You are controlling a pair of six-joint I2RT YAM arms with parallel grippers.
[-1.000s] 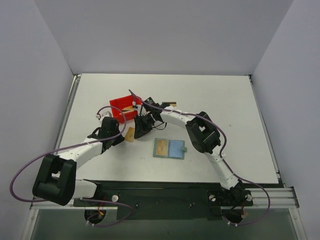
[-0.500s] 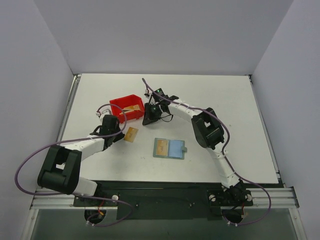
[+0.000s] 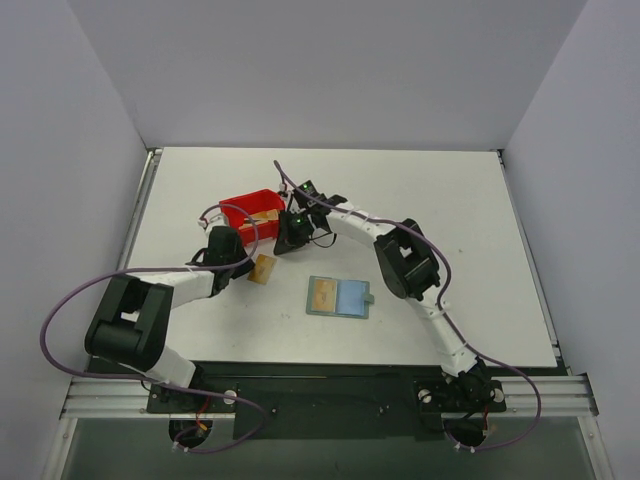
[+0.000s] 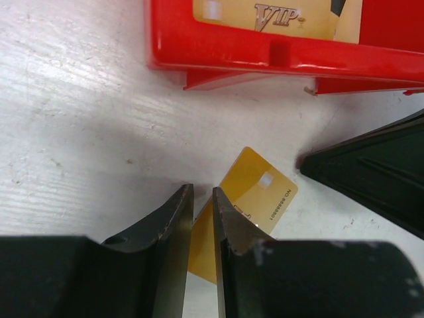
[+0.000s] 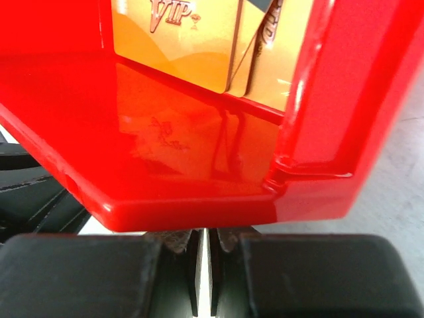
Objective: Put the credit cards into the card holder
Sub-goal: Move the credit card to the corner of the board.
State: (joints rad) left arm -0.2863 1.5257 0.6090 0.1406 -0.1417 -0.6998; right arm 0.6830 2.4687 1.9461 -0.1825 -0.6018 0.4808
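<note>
Broadly, the white worktop [image 3: 450, 220] carries everything. Toward its far left sits a red plastic open-topped bin [image 3: 247, 208].

Next in size, the right end effector [image 3: 293, 232] sits low just beside the bin's right side. In the right wrist view it is clenched, the black fingers [image 5: 165, 255] pressed together with nothing seen between them, just short of the bin's glossy red rim.

Meanwhile the left end effector [image 3: 245, 262] is down at the worktop just in front of the bin. Its fingers [image 4: 169, 228] stand a narrow gap apart, released rather than clamped.

Nearer the arm bases and well apart from the bin, the flat grey-green folding card holder [image 3: 352, 298] lies opened out, light blue inside, with one gold-tan card [image 3: 322, 295] on its left half.

Smaller still, a loose thin gold-tan rectangular credit card [image 4: 255, 195] lies on the worktop between bin and left end effector. Its near end shows through the gap between the left fingers; whether they touch it I cannot tell. More gold cards marked "VIP" [image 5: 179, 40] rest inside the bin.
</note>
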